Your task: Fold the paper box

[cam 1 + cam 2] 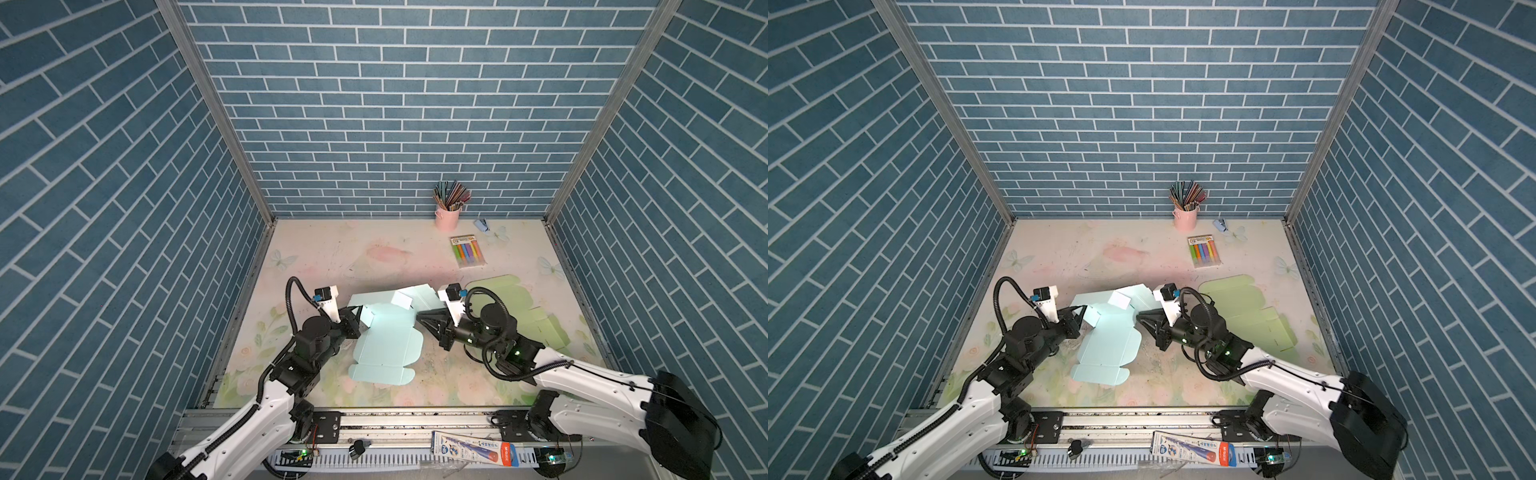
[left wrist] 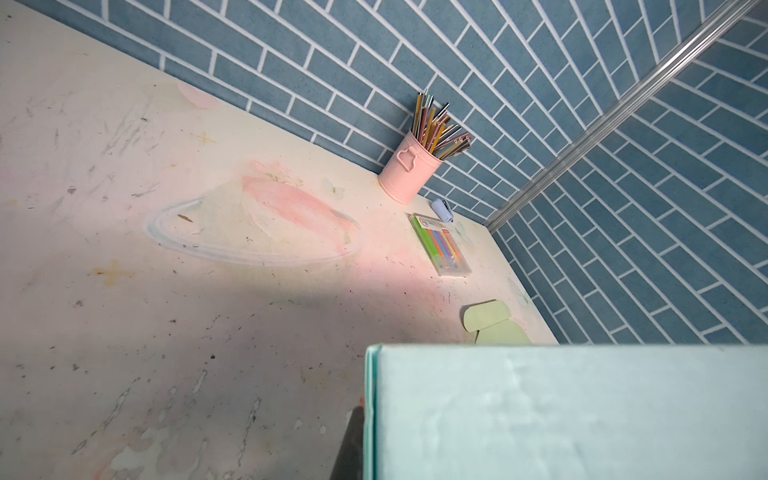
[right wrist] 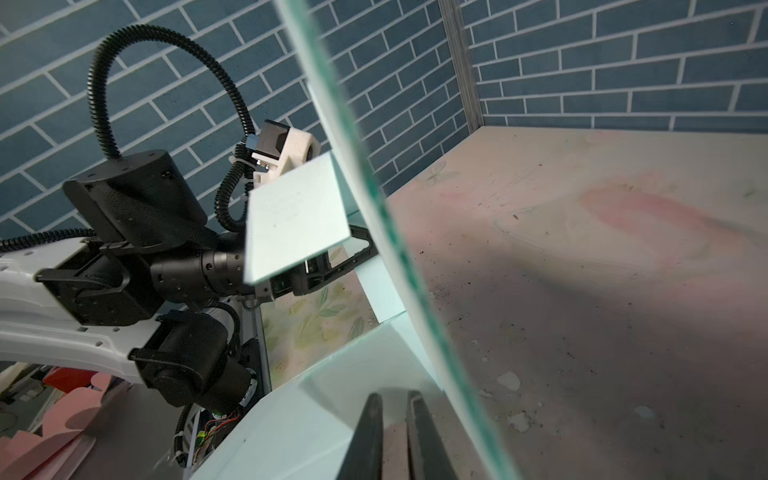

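A partly folded light-blue paper box [image 1: 386, 345] lies near the middle of the floral-print table [image 1: 332, 257]. Its flat lid panel stretches toward 6 o'clock and its raised walls stand at the 12 o'clock end. The left gripper [image 1: 360, 316] meets the box at its 10 o'clock corner, jaws pinching the upright side wall; the left wrist view shows one dark finger [image 2: 353, 432] tight against that wall's edge. The right gripper [image 1: 418, 316] points at the box's 2 o'clock corner, jaws a narrow slit apart with nothing between them. A flat pale-green cardboard blank [image 1: 511, 299] lies at 3 o'clock of the box. A clear pack of coloured markers [image 1: 466, 251] and a pink metal bucket of pencils [image 1: 447, 216] sit toward 1 o'clock by the back wall.
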